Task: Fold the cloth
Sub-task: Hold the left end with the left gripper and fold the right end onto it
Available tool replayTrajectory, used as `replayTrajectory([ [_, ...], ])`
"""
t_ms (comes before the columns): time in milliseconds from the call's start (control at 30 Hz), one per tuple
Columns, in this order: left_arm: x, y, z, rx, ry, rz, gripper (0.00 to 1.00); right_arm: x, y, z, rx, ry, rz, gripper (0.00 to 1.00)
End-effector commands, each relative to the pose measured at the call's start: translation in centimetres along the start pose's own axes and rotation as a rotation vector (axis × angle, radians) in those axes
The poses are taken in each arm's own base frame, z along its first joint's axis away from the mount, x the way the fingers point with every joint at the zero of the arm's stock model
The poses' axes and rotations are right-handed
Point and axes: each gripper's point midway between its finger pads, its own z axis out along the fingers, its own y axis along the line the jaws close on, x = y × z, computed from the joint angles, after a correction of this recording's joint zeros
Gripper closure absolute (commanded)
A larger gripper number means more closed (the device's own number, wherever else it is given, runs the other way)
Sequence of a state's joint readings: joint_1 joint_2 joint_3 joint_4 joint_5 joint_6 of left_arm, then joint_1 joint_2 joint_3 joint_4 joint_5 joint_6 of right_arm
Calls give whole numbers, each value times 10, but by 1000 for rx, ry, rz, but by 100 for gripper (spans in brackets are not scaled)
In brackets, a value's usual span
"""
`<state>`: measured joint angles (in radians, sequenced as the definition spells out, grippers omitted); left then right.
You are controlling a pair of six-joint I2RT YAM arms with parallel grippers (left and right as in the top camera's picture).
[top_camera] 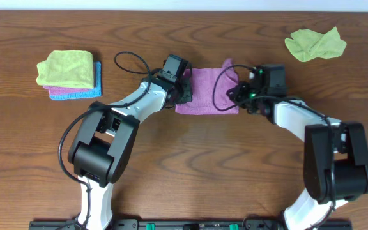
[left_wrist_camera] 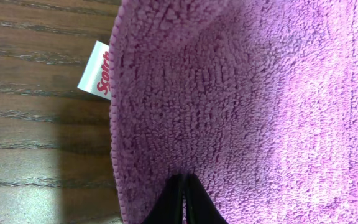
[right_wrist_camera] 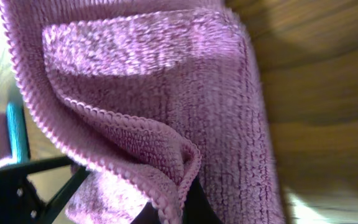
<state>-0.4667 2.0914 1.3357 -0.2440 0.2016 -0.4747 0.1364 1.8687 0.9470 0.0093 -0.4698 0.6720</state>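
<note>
Both claws are gripping the purple cloth (top_camera: 204, 97) on the table (top_camera: 190, 169): the left claw (top_camera: 185, 91) is clamping its left hem, the right claw (top_camera: 234, 93) is holding up a bunched right edge. If that thin pinch slips, the fold may land crooked.

Cloth (top_camera: 206, 92) mid-table (top_camera: 190, 166). Left gripper (top_camera: 185, 89) at its 9 o'clock edge, right gripper (top_camera: 233, 94) at 3. Folded stack (top_camera: 69, 75) well apart at 9; crumpled rag (top_camera: 315, 43) at 2.

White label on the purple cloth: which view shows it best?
Left wrist view: the white label sticks out beside the purple cloth, red letters visible. Overhead and right wrist views show only the cloth, not the label.
</note>
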Motion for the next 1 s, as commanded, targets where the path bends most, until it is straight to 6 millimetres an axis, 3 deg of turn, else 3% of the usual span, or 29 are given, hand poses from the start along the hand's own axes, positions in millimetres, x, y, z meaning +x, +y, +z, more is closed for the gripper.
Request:
replayTrajectory([
  [0, 8, 12, 10, -44, 28, -20, 94, 8, 20, -1, -29, 10, -52, 99],
  [233, 8, 12, 9, -44, 27, -21, 94, 20, 42, 5, -62, 37, -74, 99],
  [533, 3, 15, 6, -42, 19, -29, 94, 13, 87, 5, -128, 23, -133, 99],
  [967, -22, 18, -22, -24, -46, -40, 94, 26, 100, 9, -133, 47, -163, 99],
])
